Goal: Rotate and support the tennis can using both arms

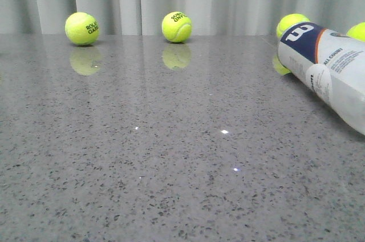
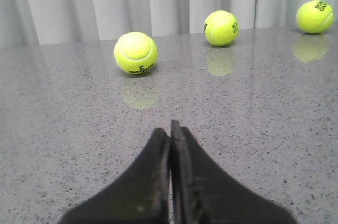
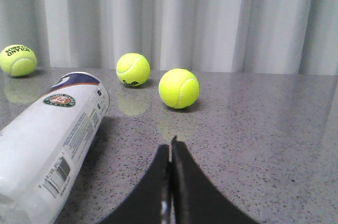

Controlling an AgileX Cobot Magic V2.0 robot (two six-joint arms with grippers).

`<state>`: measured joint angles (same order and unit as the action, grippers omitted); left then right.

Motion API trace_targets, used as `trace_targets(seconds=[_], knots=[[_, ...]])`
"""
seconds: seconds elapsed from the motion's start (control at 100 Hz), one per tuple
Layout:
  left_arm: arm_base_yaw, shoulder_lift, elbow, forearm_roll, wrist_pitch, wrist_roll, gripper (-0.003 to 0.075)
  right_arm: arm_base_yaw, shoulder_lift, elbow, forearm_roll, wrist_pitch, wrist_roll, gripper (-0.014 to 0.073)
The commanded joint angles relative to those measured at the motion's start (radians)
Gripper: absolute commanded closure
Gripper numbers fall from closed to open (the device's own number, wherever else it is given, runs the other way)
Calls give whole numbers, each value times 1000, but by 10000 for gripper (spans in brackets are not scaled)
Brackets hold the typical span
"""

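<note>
The tennis can (image 1: 328, 71) lies on its side on the grey table at the far right, navy "W" end pointing back and left. It also shows in the right wrist view (image 3: 50, 139), with its round badge and barcode visible, beside my right gripper. My right gripper (image 3: 170, 147) is shut and empty. My left gripper (image 2: 169, 129) is shut and empty over bare table; the can is out of its view. Neither gripper shows in the front view.
Yellow-green tennis balls stand near the curtain: one at back left (image 1: 82, 28), one at back middle (image 1: 177, 27), and two behind the can (image 1: 292, 23) (image 1: 357, 31). The speckled grey table (image 1: 171, 156) reflects them.
</note>
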<state>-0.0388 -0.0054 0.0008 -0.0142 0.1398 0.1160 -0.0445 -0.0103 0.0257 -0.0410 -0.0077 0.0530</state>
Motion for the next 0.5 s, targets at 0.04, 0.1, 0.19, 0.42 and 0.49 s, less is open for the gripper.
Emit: trace_targets(seconds=[0.04,0.1,0.19,0.42,0.49], knots=[[-8,-35,45,0,-83,-9,738,-5,-17,4,-11,-84,1,655],[-8,-35,45,0,-83,-9,738,-5,-17,4,-11,-84,1,655],[-8,-35,45,0,-83,-9,738,-5,-17,4,-11,-84,1,655],[-8,-35,45,0,-83,-9,738,-5,-17,-14,-12,-71,1,655],[-8,-35,45,0,-83,-9,738,-5,-16,-54,-12,-8,1,655]])
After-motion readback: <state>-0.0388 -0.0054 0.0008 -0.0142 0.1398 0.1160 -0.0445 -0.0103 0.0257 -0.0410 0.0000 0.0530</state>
